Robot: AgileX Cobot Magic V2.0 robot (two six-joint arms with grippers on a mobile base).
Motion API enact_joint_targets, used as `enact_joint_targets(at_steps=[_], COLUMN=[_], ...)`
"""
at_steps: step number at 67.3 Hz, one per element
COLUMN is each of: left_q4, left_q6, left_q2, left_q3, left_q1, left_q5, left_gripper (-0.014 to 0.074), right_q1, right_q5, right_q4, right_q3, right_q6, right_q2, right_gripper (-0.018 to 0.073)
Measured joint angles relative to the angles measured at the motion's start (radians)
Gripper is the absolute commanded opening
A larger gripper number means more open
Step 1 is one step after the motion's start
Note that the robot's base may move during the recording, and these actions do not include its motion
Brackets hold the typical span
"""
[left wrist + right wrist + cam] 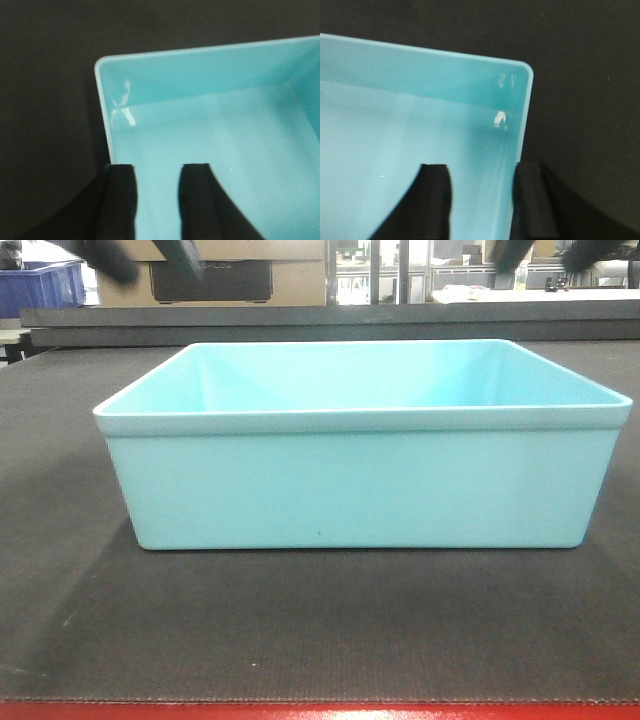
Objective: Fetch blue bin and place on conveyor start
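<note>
Front view: the blue bin (360,475) sits upright and level on the black conveyor start (320,630), behind the red strip (320,711). Left wrist view: my left gripper (159,200) has its fingers parted, above the bin's left wall. Right wrist view: my right gripper (482,200) is spread, straddling the bin's right wall.

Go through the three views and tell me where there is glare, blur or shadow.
Front view: the blue bin is sharp and casts a soft shadow on the black belt; the dark shapes along the top edge are smeared by blur. Left wrist view: white glare in the bin's inner corner; the fingers are soft-edged. Right wrist view: small glare spots near the corner; the whole picture is slightly soft.
</note>
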Motion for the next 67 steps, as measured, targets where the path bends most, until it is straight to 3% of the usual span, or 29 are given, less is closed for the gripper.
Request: enact_joint_targets(at_steps=[3,5,15,25,30,40,55,67], left_q4=[0.004,0.009,0.017,0.023,0.023,0.019,0.004,0.004], left_q6=[0.003,0.002,0.016,0.112,0.157,0.187,0.191,0.195], left_q2=[-0.038,-0.068,-0.18,-0.269,-0.319,-0.442,-0.725,-0.988], left_q3=[0.0,0.0,0.04,0.151,0.229,0.419,0.703,0.834], left_q1=[0.016,0.035,0.151,0.267,0.296,0.31,0.31,0.31], left_q5=[0.0,0.0,0.002,0.002,0.004,-0.036,-0.216,-0.249], left_gripper=[-0.0114,-0.0111,-0.0111,-0.0111,-0.0111,-0.0111,-0.0111,-0.0111], right_q1=[0.0,0.0,0.0,-0.022,-0.058,-0.113,-0.117,-0.117], right_q5=[0.0,0.0,-0.003,-0.044,-0.08,-0.153,-0.343,-0.475], right_q4=[-0.015,-0.023,-0.041,-0.043,-0.043,-0.048,-0.052,-0.121], right_q3=[0.0,0.002,0.062,0.183,0.268,0.425,0.681,0.872], right_q6=[0.0,0.0,-0.002,0.015,0.021,0.028,0.03,0.03], right_q2=[-0.036,-0.054,-0.134,-0.205,-0.241,-0.338,-0.578,-0.832], right_gripper=[-0.0113,-0.0167,-0.0162,-0.0162,-0.0162,-0.0162,-0.0162,-0.0162])
